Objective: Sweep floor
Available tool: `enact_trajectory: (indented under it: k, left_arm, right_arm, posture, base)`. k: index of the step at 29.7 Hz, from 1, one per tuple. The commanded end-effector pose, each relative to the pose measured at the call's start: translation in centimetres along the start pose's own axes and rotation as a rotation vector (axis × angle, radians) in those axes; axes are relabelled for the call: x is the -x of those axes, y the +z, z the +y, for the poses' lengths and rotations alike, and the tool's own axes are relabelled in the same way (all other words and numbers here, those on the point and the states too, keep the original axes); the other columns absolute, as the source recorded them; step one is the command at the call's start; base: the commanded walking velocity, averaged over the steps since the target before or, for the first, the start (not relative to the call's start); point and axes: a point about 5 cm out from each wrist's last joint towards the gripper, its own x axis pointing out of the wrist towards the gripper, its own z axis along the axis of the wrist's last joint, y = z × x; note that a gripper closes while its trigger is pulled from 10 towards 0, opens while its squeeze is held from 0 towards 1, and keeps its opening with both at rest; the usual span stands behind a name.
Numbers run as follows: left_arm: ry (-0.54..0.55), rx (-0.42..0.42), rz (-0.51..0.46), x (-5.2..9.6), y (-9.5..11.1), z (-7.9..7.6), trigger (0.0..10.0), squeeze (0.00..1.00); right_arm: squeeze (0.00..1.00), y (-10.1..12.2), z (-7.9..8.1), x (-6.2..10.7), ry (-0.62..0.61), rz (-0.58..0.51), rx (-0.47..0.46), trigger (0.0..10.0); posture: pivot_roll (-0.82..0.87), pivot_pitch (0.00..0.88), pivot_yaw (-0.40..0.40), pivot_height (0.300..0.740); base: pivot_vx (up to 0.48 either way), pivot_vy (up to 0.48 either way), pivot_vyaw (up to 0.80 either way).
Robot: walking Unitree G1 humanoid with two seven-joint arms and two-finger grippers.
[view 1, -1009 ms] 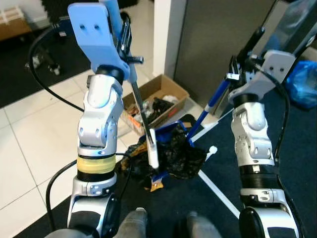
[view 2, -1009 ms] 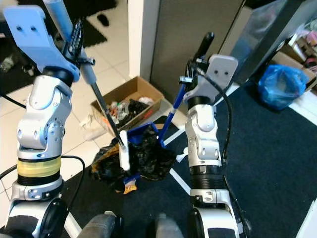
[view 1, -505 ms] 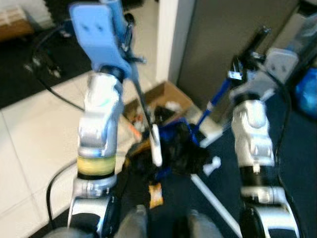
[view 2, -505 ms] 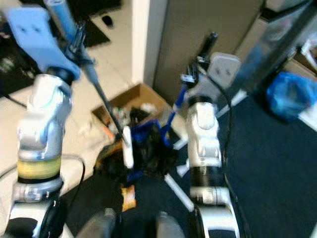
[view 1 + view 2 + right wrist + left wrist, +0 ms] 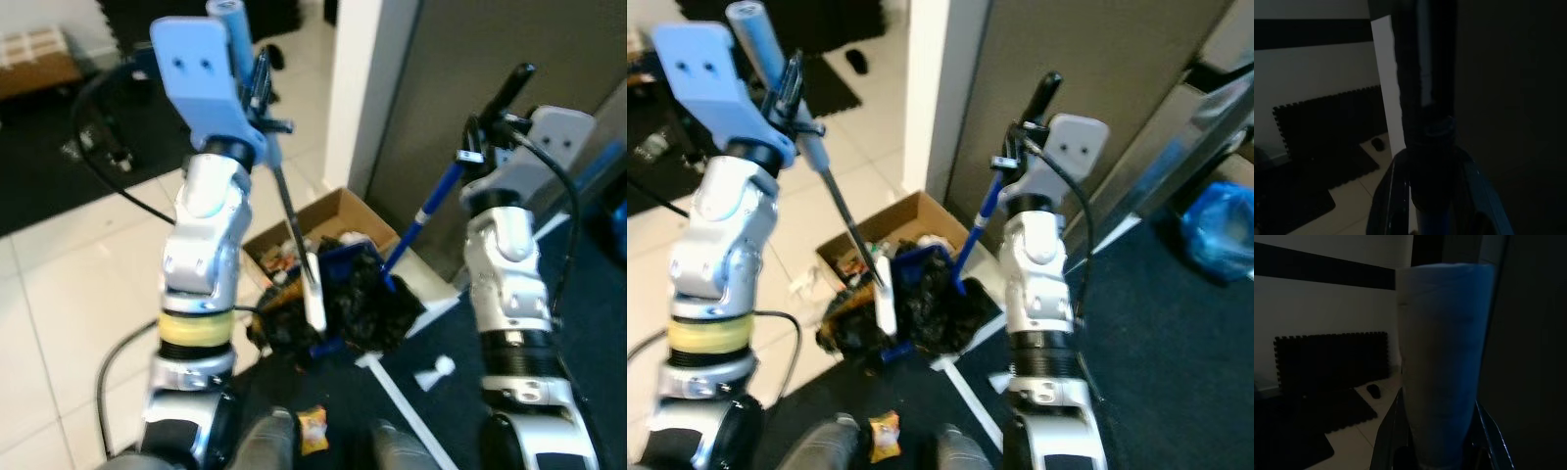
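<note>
The left hand is clenched round the pale blue grip of the broom, whose shaft slants down and away to the right, its head among black debris. The right hand grasps the dustpan handle, angled down-left, likely to catch litter beside the cardboard box.

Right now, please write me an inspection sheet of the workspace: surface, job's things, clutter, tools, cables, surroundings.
Surface: white tile floor meets dark carpet.
Job's things: broom and blue dustpan, its blue handle rising to the right arm; black debris heaped on it.
Clutter: snack wrapper by the robot's feet; white scrap on carpet; cardboard box of rubbish.
Tools: left tool shut on broom; right tool shut on dustpan handle.
Cables: black cable across tiles.
Surroundings: white pillar, grey partition, blue bag.
</note>
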Motion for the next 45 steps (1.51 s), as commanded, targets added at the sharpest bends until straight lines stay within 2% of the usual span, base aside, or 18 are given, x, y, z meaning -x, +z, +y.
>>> enact_trajectory:
  k: [1,6,16,29,39,45]
  left_arm:
    - [-0.022,-0.001,-0.001,0.08,-0.03,-0.48,10.0,0.0]
    - [-0.024,-0.001,0.001,0.08,-0.06,-0.49,10.0,0.0]
    - [-0.025,0.002,0.003,0.09,-0.13,-0.55,10.0,0.0]
    - [-0.03,0.002,0.009,0.13,-0.24,-0.67,10.0,0.0]
    - [-0.036,-0.009,0.005,0.24,-0.33,-0.75,10.0,0.0]
    - [-0.055,-0.038,0.002,0.46,-0.47,-0.82,10.0,0.0]
  right_arm:
    - [0.0,1.43,-0.24,-0.06,-0.011,-0.067,-0.02,10.0]
    - [0.0,1.32,-0.48,-0.06,-0.029,-0.062,-0.033,10.0]
    - [0.0,1.32,-0.69,-0.14,-0.041,-0.06,-0.034,10.0]
    - [0.0,1.26,-0.79,-0.15,-0.047,-0.057,-0.023,10.0]
    - [0.0,1.19,-0.82,-0.17,-0.048,-0.056,-0.019,10.0]
    - [0.0,1.48,-0.8,-0.08,-0.036,-0.101,0.024,10.0]
  posture:
    - [0.13,0.103,-0.03,0.74]
    - [0.13,0.103,-0.03,0.74]
    - [0.13,0.102,-0.031,0.74]
    - [0.13,0.098,-0.029,0.74]
    - [0.13,0.104,-0.031,0.74]
    - [0.13,0.104,-0.031,0.74]
  base:
    - [0.48,0.0,0.0]
    - [0.48,0.0,0.0]
    - [0.48,0.0,-0.79]
    - [0.336,0.0,0.0]
    - [0.025,0.0,0.0]
    - [0.0,0.0,0.0]
